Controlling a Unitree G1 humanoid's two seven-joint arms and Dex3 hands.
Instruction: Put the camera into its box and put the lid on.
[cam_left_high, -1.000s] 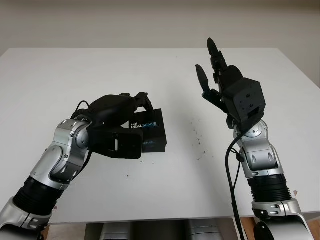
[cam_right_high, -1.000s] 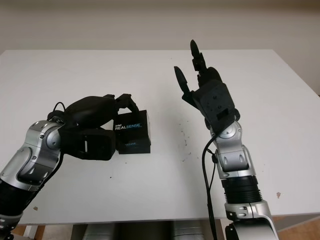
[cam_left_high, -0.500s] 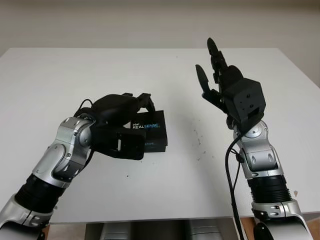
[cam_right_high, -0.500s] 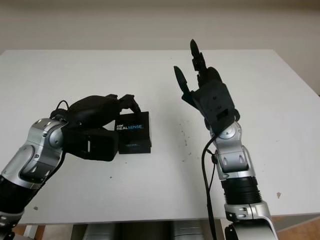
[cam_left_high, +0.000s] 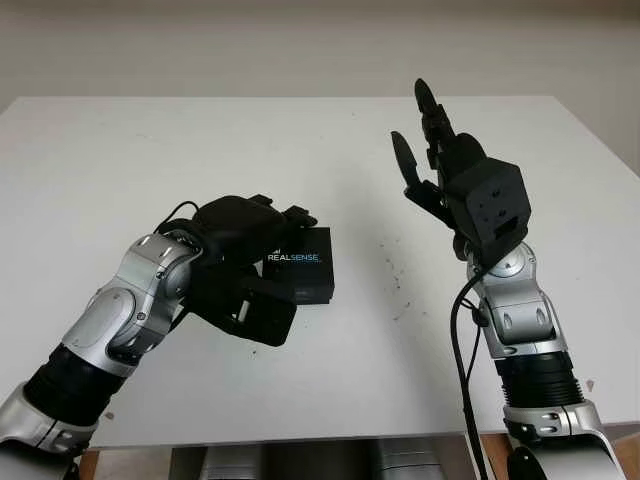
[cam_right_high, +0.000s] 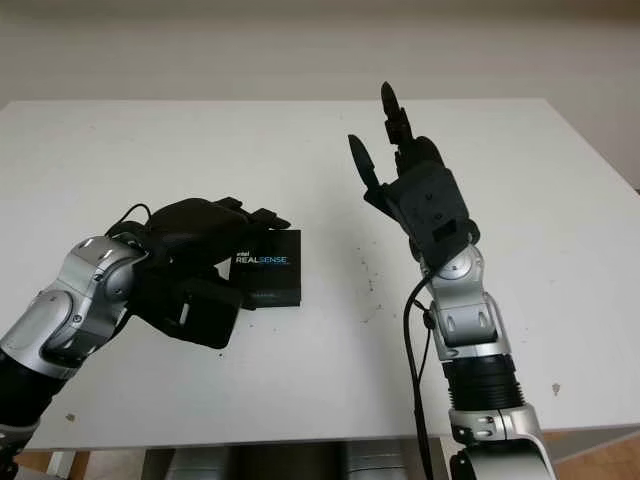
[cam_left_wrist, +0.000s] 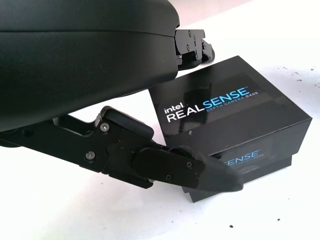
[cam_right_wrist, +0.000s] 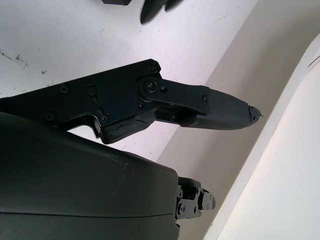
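I see a white table (cam_left_high: 300, 140) carrying one black RealSense box (cam_left_high: 302, 265), lid on, with a scatter of dark specks (cam_left_high: 397, 285) to the box's right.

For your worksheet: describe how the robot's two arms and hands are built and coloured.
Both arms have silver metal shells with black ribbed joint segments. Thin black cables run along each forearm. The left hand and right hand are boxy matte-black shells with jointed black fingers fixed by visible screws.
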